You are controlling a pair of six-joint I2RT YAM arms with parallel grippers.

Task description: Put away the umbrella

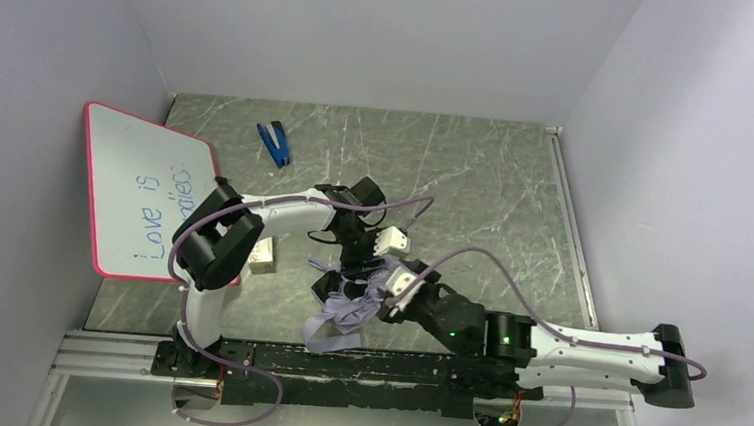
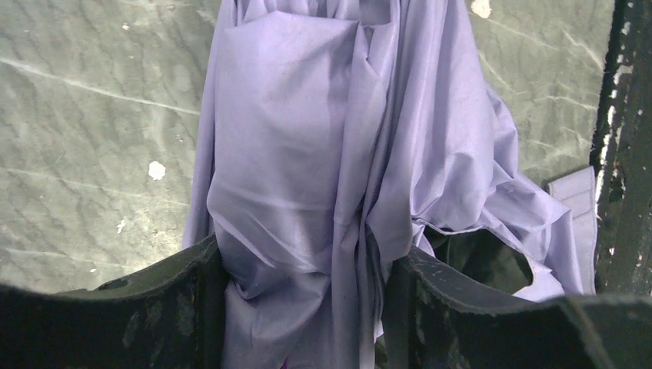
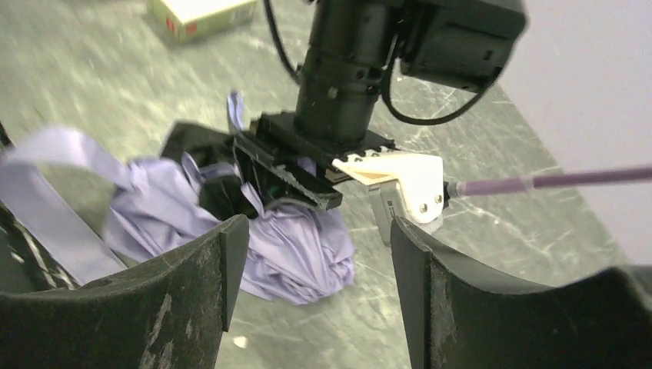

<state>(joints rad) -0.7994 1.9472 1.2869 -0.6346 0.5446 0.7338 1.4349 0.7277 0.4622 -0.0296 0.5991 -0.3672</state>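
Observation:
The umbrella lies as a crumpled bundle of pale lavender fabric at the table's near middle, its long strap trailing toward the front rail. My left gripper is shut on the umbrella's fabric; in the left wrist view the cloth fills the gap between the fingers of the left gripper. My right gripper sits just right of the bundle, open and empty. In the right wrist view the right gripper faces the umbrella, which the left gripper clamps from above. The shaft and handle are hidden.
A pink-rimmed whiteboard leans at the left wall. A blue stapler lies at the back. A small box sits by the left arm and shows in the right wrist view. A black rail runs along the near edge.

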